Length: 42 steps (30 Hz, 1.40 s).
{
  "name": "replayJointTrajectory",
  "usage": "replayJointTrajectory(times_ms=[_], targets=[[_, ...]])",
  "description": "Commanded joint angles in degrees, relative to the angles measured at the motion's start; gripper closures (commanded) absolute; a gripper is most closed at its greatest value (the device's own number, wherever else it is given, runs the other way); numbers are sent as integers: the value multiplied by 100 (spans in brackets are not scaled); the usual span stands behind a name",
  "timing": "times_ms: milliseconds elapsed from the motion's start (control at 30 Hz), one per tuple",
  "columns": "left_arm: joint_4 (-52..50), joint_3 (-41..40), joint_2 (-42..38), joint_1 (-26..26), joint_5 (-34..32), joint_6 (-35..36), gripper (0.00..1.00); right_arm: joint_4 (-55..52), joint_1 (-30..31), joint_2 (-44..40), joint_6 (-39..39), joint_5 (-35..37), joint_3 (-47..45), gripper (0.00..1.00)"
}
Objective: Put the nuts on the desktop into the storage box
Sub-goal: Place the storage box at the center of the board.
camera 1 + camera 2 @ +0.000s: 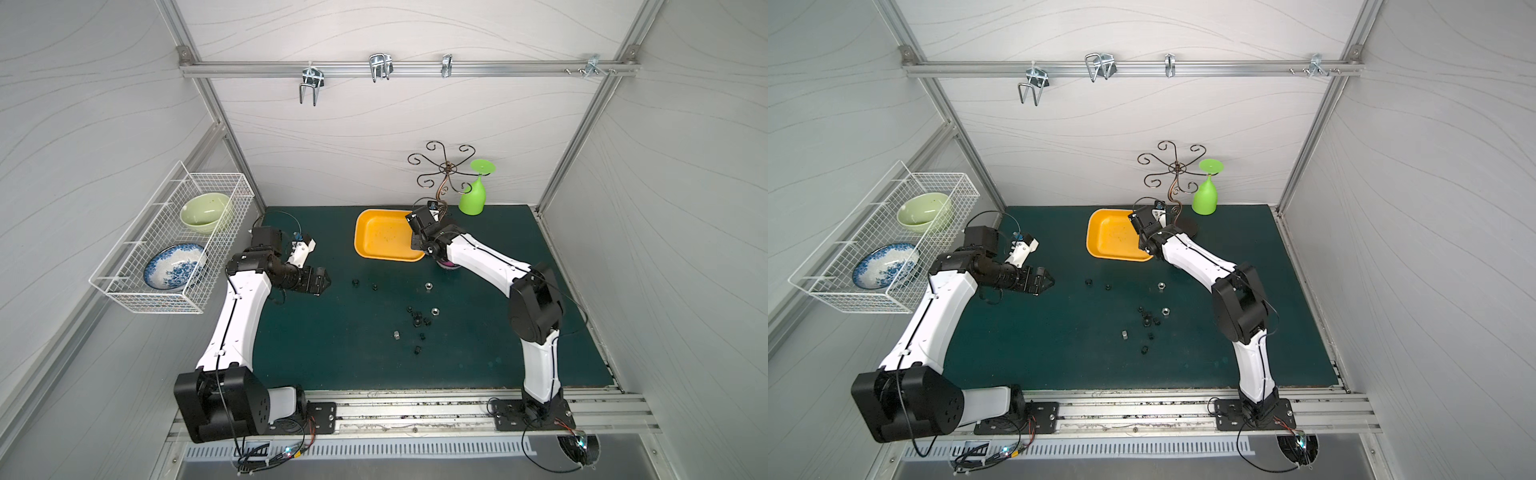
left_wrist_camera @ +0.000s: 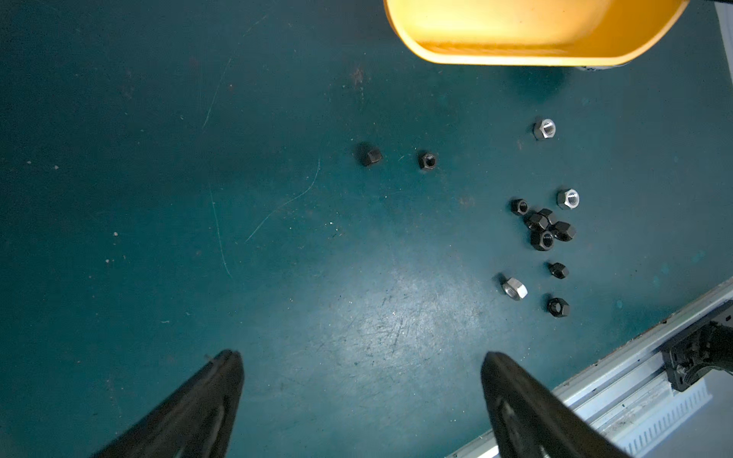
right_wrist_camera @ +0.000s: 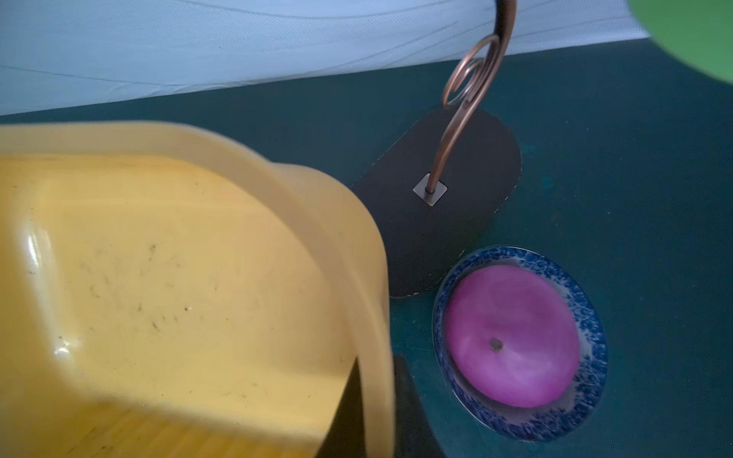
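I see nothing stowed: the hex nuts (image 2: 541,240) all lie on the desktop (image 2: 238,198), and the storage box (image 1: 374,232) is bare. My right gripper (image 3: 378,404) pinches its rim, and my left gripper (image 2: 363,357) gapes wide, empty.

My booth: three white wall panels (image 1: 374,124) with faint wavy grain; aluminium corner posts (image 1: 588,124); a horizontal aluminium rail (image 1: 498,67) across the back wall carrying four metal hooks (image 1: 380,68); a white wire basket (image 1: 153,301) hung on the left wall; even, diffuse light.
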Motion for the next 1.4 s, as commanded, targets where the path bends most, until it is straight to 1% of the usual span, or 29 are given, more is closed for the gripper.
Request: replayJointTrajectory(times_ms=[0,133,233,300,433,567,667,800,967,1067,1233,1367], targets=[[157,-112,4,18,70,141,2,-373,-18,459,604,273,563,100],[187,-276,33,24,203,248,2,-541,-42,901,816,179,916,100],[186,-331,32,14,251,288,2,-851,-86,1095,1254,100,1008,100],[186,-364,34,16,276,308,2,-950,-131,1140,1554,-126,913,100],[209,-395,70,18,326,299,2,-798,-208,1076,1640,-704,620,100],[177,-394,92,12,406,283,2,-674,-260,988,1383,-1050,346,100],[161,-381,89,16,356,328,2,-444,-343,947,1012,-1556,177,100],[55,-281,85,15,104,471,2,-413,-376,942,314,-1923,148,100],[54,-233,113,8,115,551,2,-345,-355,848,-584,-2358,-67,100],[75,-220,148,15,160,550,2,-407,-299,785,-853,-2331,-142,100],[107,-211,259,16,240,527,2,-584,-287,867,-900,-2167,-95,100],[85,-210,291,14,251,560,2,-723,-290,1077,-1097,-2249,203,100]])
